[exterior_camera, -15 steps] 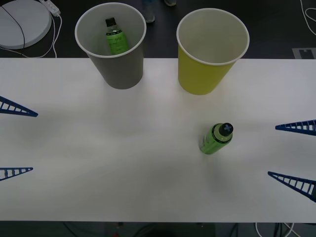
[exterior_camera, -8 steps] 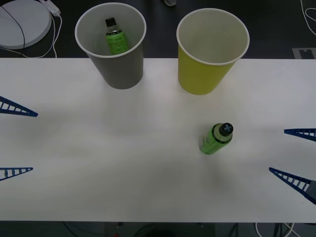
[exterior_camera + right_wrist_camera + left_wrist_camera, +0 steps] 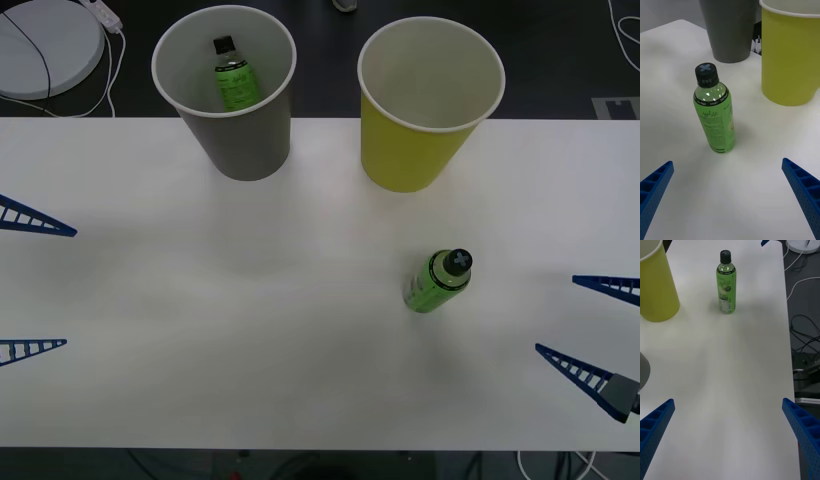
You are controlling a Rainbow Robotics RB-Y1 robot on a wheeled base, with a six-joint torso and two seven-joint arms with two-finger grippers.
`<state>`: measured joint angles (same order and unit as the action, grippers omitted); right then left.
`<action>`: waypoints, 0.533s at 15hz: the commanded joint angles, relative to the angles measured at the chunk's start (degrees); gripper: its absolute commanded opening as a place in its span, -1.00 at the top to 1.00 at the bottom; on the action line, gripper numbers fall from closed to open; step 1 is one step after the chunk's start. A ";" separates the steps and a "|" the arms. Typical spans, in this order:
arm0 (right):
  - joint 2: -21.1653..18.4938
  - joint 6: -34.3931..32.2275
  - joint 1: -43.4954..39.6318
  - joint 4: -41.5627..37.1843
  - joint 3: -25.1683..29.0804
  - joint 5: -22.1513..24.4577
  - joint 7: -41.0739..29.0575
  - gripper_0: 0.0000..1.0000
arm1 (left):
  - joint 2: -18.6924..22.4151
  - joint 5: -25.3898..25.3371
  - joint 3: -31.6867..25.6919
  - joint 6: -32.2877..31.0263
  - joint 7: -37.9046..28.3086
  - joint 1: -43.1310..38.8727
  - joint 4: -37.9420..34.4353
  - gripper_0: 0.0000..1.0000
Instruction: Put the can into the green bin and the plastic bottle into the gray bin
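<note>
Right gripper: fingers spread wide, nothing held; plastic bottle stood upright on the table ahead of it, apart; green bin beyond; gray bin farther off; left gripper likewise spread, well apart.

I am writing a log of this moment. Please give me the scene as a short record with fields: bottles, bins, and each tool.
bottle on table: plastic bottle, upright, in front of the green bin, touching nothing
bottle in bin: second green bottle, inside the gray bin
gray bin: upright at the table's far side
green bin: upright beside the gray bin, nothing visible inside
right tool: open, right of the plastic bottle, holding nothing
left tool: open, at the table's left edge, holding nothing
</note>
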<state>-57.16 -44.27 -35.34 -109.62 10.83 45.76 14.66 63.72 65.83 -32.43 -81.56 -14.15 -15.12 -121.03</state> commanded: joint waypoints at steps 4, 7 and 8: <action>2.05 0.06 2.20 4.94 -4.85 -6.74 11.00 -1.00 | 0.00 0.00 0.00 0.00 0.00 0.00 0.00 -1.00; 2.23 0.50 4.75 8.02 -9.07 -9.81 15.49 -1.00 | 0.00 0.00 0.00 0.00 0.00 0.00 0.00 -1.00; 2.23 0.59 5.37 8.46 -10.04 -10.60 16.54 -1.00 | 0.00 0.00 0.00 0.00 0.00 0.00 0.00 -1.00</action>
<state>-54.93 -43.76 -30.46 -101.54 1.57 35.78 30.39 63.72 65.83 -32.43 -81.56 -14.15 -15.12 -121.03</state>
